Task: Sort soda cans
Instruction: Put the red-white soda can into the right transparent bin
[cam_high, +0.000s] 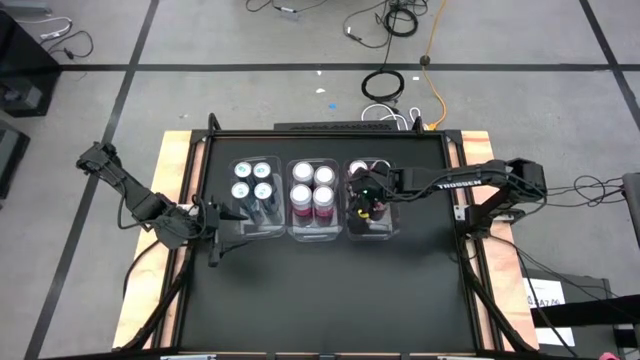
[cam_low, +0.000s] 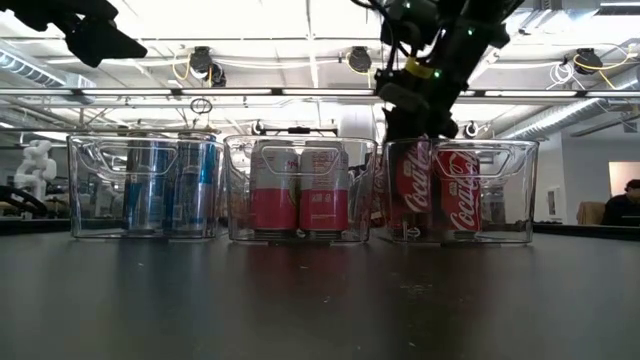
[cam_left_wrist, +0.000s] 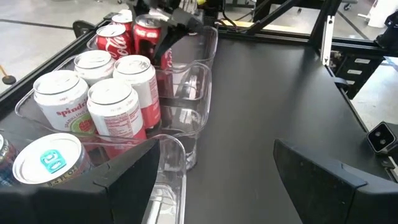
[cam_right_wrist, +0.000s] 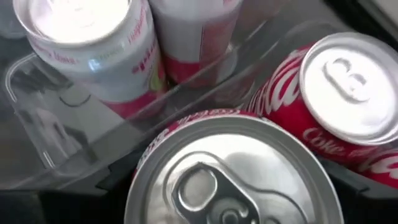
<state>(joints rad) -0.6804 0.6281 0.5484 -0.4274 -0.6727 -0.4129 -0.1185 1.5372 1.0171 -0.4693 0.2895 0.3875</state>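
Note:
Three clear bins stand in a row mid-table. The left bin (cam_high: 252, 228) holds teal-blue soda cans (cam_high: 252, 180), the middle bin (cam_high: 313, 232) pink-and-white cans (cam_high: 312, 186), and the right bin (cam_high: 372, 232) dark red cans (cam_low: 458, 192). My right gripper (cam_high: 366, 200) reaches down into the right bin from the table's right side, shut on a red can (cam_right_wrist: 230, 174). My left gripper (cam_left_wrist: 217, 186) hovers open at the left bin's near left corner (cam_left_wrist: 169, 163) with nothing between its fingers. My right gripper pinches a red can between its two fingers, which show as dark shapes on either side of the silver top (cam_right_wrist: 186, 134). The fingers come slanting down from above and from the table's right. The can stands upright inside the right bin; I cannot tell whether its bottom rests on the bin floor.
The black tabletop (cam_high: 320, 300) lies bare in front of the bins. Wooden boards (cam_high: 175, 170) and the arms' bases flank the table's left and right edges. Cables (cam_high: 385, 85) lie on the floor beyond the far edge.

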